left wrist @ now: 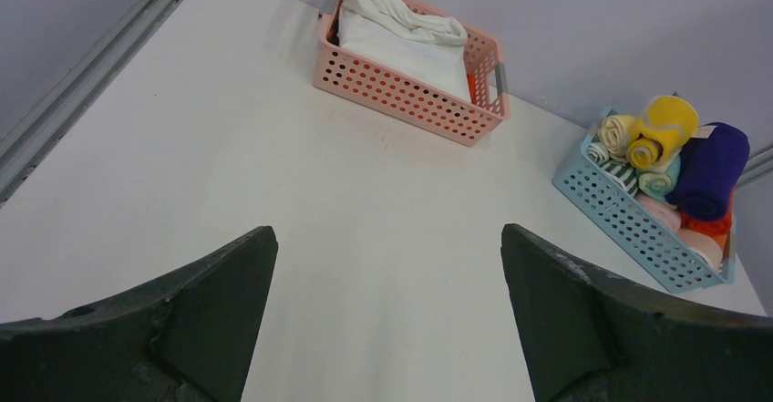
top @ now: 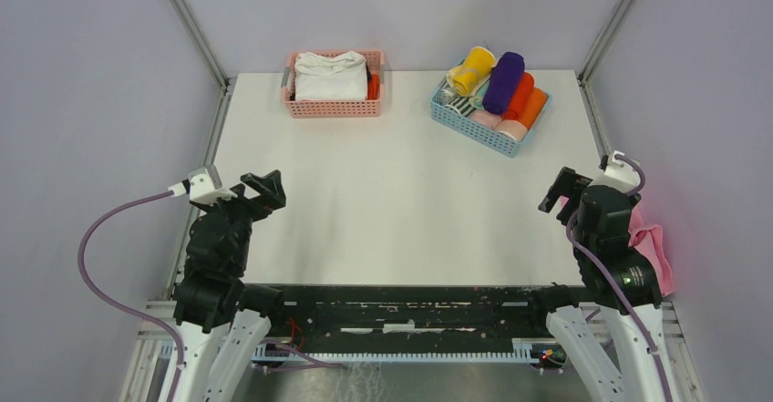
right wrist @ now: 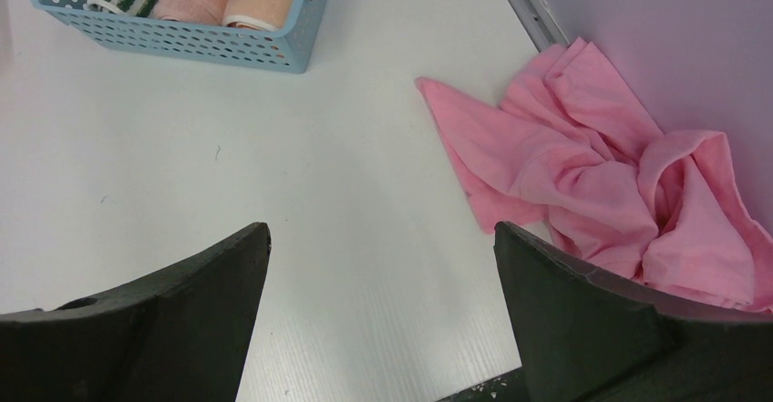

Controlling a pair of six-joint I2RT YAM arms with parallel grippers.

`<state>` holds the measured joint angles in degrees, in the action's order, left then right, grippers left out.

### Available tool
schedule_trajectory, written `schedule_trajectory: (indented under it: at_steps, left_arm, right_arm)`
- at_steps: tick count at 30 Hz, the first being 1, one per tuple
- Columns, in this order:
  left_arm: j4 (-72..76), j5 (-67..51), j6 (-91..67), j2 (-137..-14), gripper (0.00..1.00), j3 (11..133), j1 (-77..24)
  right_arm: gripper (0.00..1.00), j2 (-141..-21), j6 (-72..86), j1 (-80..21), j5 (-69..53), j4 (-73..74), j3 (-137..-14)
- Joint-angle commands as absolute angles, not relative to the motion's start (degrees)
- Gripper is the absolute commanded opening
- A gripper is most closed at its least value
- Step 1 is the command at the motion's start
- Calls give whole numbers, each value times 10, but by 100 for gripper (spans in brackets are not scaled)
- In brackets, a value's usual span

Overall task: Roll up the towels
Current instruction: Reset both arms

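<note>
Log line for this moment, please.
left gripper open | right gripper open | pink towel crumpled near right gripper | blue basket: rolled towels | pink basket: folded white towels

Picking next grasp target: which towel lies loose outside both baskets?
The pink towel, crumpled at the table's right edge beside the right gripper. The rest sit in the pink basket or the blue basket.
</note>
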<state>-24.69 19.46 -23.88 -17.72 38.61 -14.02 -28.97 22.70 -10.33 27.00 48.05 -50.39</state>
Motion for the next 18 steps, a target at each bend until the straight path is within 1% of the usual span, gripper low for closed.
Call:
schedule_trajectory:
  at_steps: [1, 18]
  left_arm:
    - [-220, 208, -210, -181, 99, 384, -142]
    - [-207, 176, -200, -185, 99, 374, -143]
  right_arm:
    - [100, -294, 235, -101, 268, 455, -503]
    - [100, -294, 233, -101, 258, 453, -499]
